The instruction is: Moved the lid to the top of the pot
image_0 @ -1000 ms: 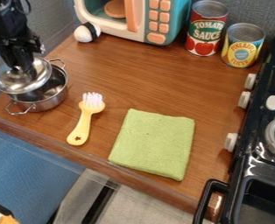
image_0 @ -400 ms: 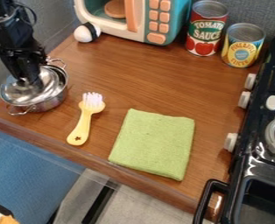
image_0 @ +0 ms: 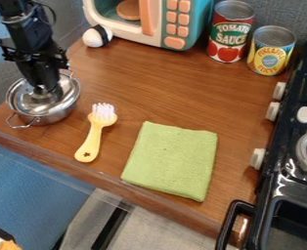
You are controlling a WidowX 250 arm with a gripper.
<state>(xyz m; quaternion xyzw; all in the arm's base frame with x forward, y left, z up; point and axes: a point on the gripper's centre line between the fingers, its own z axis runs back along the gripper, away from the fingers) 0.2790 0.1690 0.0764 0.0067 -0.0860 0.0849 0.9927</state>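
- Lid (image_0: pixel 63 97) has shifted to the right in the view together with the gripper (image_0: pixel 46 93), and the tilt which it had one second ago is mostly gone.
- At that time a wide part of the inside of the pot (image_0: pixel 55 117) was visible; now the lid covers the opening.
- For the task, I judge this as nearly the end: the lid is on top of the pot, or very near to its seat. I cannot tell if the rim sits fully all around.
- The lid lies directly under the gripper, with its middle at the gripper's tip.
- The gripper is pinching the lid at its centre, as I understand from how both have travelled together; the exact contact is hard to see.
- The brush (image_0: pixel 93 133) lies on the counter (image_0: pixel 176 93) beside the pot, with the same place as before.
- Next, in my opinion, it needs a small settling of the lid, then a release and a straight lift. If the release comes with the rim not level, the lid could slip sideways.
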